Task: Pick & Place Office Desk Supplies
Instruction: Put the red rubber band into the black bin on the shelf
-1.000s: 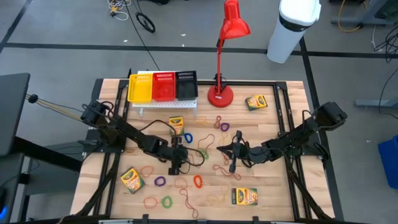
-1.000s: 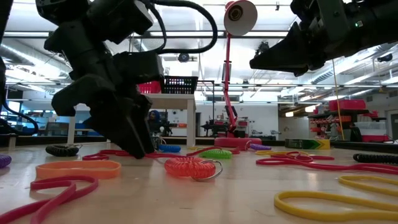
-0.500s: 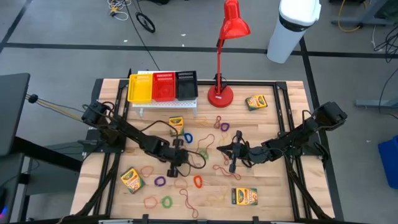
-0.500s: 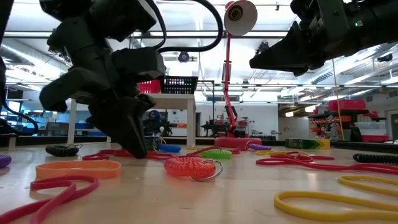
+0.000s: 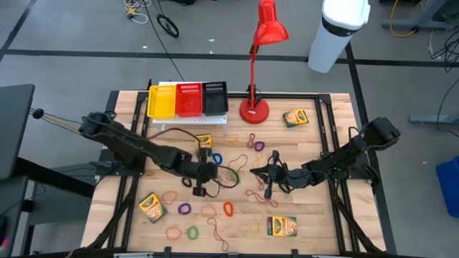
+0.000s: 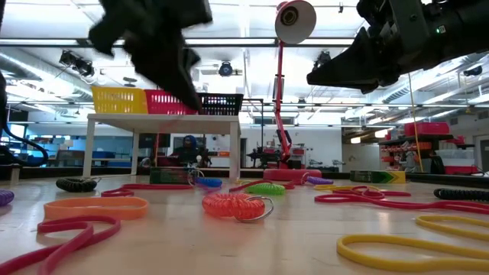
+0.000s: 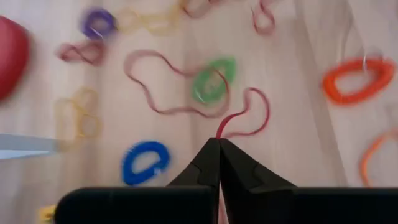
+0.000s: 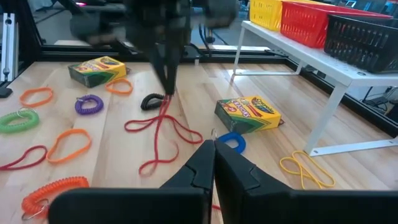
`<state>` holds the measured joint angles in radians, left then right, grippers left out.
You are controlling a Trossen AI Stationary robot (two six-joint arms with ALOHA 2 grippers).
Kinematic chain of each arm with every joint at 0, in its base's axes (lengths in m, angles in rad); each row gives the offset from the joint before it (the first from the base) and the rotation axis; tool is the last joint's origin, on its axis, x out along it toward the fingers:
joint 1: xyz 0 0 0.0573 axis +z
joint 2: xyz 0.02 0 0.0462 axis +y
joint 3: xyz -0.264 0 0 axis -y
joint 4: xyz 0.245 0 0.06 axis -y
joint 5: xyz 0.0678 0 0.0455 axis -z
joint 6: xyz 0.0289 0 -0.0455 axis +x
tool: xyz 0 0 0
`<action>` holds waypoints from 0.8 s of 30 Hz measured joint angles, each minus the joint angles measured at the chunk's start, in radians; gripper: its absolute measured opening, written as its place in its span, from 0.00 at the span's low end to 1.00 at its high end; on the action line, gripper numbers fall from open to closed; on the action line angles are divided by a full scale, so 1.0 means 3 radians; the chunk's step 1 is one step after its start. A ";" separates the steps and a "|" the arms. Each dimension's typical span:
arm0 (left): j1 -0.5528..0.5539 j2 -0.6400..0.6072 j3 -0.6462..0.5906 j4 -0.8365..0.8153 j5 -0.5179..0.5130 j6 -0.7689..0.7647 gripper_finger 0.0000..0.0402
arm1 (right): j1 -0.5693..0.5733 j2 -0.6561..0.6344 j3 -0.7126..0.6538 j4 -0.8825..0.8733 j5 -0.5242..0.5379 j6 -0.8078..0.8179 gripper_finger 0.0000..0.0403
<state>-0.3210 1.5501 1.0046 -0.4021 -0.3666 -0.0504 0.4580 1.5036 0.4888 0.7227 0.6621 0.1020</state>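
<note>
My left gripper (image 5: 200,186) hangs above the table's middle, shut on a thin red rubber band (image 8: 163,124); it also shows in the left wrist view (image 7: 219,138). My right gripper (image 5: 267,185) hovers shut and empty right of centre, its fingers (image 8: 213,147) touching nothing. Other rubber-band loops lie flat on the table: green (image 7: 211,79), blue (image 7: 144,160), orange coil (image 7: 359,79), purple (image 5: 184,209). Green-and-yellow crayon boxes lie on the table (image 5: 203,142), (image 5: 152,206), (image 5: 282,226), (image 5: 295,117). My left gripper pinches one end of the red band (image 7: 221,127) between its two fingertips. The fingers slant downward, coming from the table's left. The band hangs stretched below them, and its lower loops (image 8: 155,163) still lie on the table.
A white rack (image 5: 190,117) with yellow, red and black baskets stands at the far left. The red desk lamp (image 5: 254,109) stands at the far middle. Loose bands cover most of the middle and near part of the table.
My left gripper has closed on the red band at the table and then risen, tipping less steeply down. The held end of the band has come up with it while its lower loops have stayed on the table.
</note>
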 joint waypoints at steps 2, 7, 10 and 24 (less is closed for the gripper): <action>0.0000 -0.0169 -0.0003 -0.0013 -0.0079 -0.0012 0.01 | 0.0001 0.0000 -0.0001 -0.0010 0.0000 0.0007 0.05; 0.0009 -0.0623 0.0000 0.0034 -0.0479 -0.0055 0.01 | 0.0000 0.0000 -0.0001 -0.0012 0.0000 0.0008 0.05; 0.0033 -0.0845 0.0000 0.0065 -0.0668 -0.0085 0.01 | 0.0001 0.0000 -0.0001 -0.0025 0.0000 0.0008 0.05; 0.0683 -0.1287 0.0162 0.0352 -0.1130 0.0372 0.01 | -0.0001 0.0000 -0.0001 -0.0028 0.0000 0.0016 0.05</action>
<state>-0.1161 1.1641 1.0531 -0.2965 -0.7056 0.0612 0.4576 1.5036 0.4885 0.7143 0.6621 0.1070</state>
